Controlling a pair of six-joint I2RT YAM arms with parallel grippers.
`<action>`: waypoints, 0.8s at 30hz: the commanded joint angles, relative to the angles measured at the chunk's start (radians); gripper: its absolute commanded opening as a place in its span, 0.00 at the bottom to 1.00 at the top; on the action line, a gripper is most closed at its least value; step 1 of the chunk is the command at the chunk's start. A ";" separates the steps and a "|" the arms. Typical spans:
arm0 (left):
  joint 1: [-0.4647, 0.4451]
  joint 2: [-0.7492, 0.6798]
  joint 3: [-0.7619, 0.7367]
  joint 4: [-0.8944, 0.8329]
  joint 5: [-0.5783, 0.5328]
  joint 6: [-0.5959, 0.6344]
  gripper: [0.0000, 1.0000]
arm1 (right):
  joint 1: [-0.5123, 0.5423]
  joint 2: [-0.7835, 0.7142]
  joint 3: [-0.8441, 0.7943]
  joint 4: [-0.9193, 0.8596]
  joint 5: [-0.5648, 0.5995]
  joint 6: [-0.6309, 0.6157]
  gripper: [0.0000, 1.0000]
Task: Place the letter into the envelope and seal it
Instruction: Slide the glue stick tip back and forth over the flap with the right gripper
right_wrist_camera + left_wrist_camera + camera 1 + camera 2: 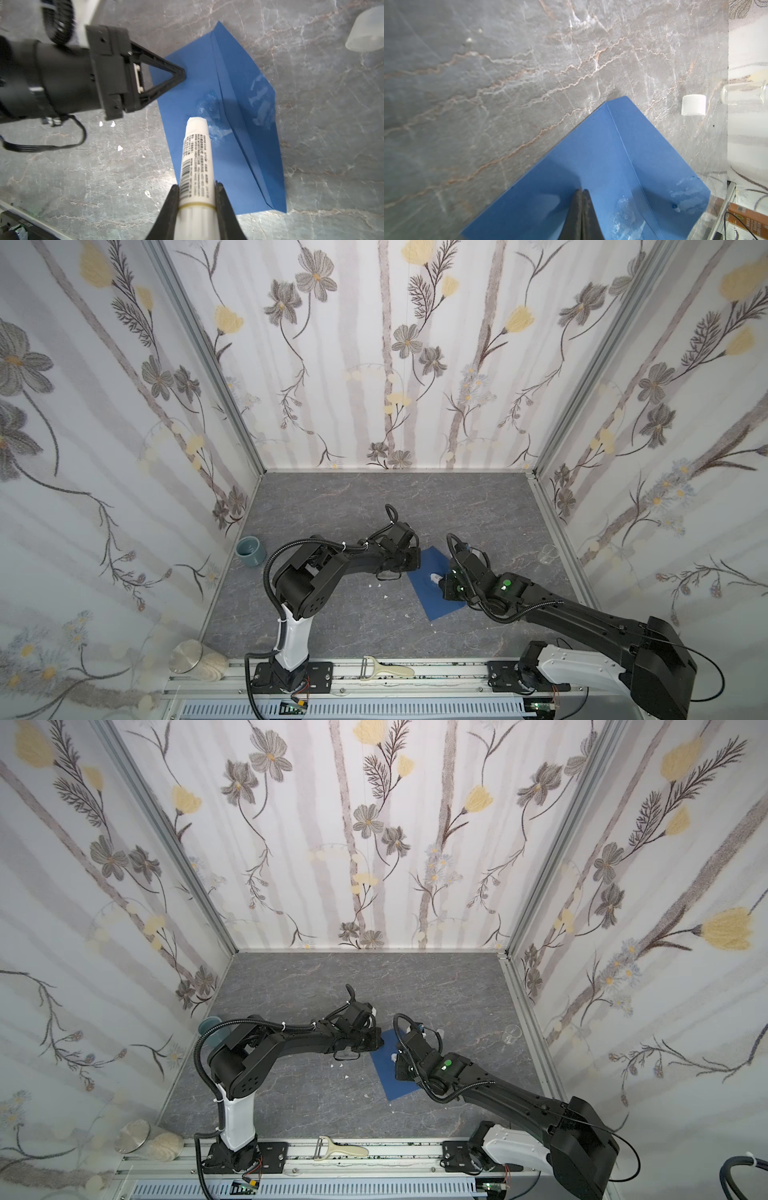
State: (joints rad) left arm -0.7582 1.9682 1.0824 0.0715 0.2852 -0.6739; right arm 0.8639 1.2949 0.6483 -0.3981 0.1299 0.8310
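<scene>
Envelope (199,83), blue, lies with its flap open on the grey veined tabletop (332,497), between the two grippers. Left gripper (182,74) is fully closed and empty, its tip pressing on the paper near one edge. Right gripper (196,189) clamps a white glue stick (196,155), which bears a barcode and print too fine to read. The stick's tip is at pale smears beside the flap fold. A brown box (756,222) reads "RED SWEET PEPPER". Flowered wallpaper (374,344) lines the walls.

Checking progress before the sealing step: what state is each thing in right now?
envelope: flat on table, flap open, glue-smeared.
glue stick: uncapped, tip over envelope.
cap: off, on table.
left tool: shut, tip on envelope.
right tool: shut on glue stick.
</scene>
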 commanded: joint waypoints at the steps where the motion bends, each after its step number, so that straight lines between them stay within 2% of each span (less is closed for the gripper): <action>1: -0.002 0.012 -0.004 -0.131 -0.019 -0.003 0.00 | 0.017 -0.002 -0.032 0.026 -0.032 0.053 0.00; 7: -0.003 0.014 -0.004 -0.131 -0.015 -0.007 0.00 | 0.021 0.072 -0.062 0.129 -0.054 0.064 0.00; 15: -0.003 0.012 -0.007 -0.131 -0.014 -0.006 0.00 | 0.001 0.210 0.015 0.186 -0.030 0.017 0.00; 24: -0.001 0.003 -0.014 -0.131 -0.024 -0.003 0.00 | -0.008 0.052 0.053 0.035 0.046 -0.001 0.00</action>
State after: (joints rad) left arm -0.7593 1.9640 1.0767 0.0727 0.2886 -0.6804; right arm 0.8555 1.3796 0.6956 -0.3004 0.1318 0.8356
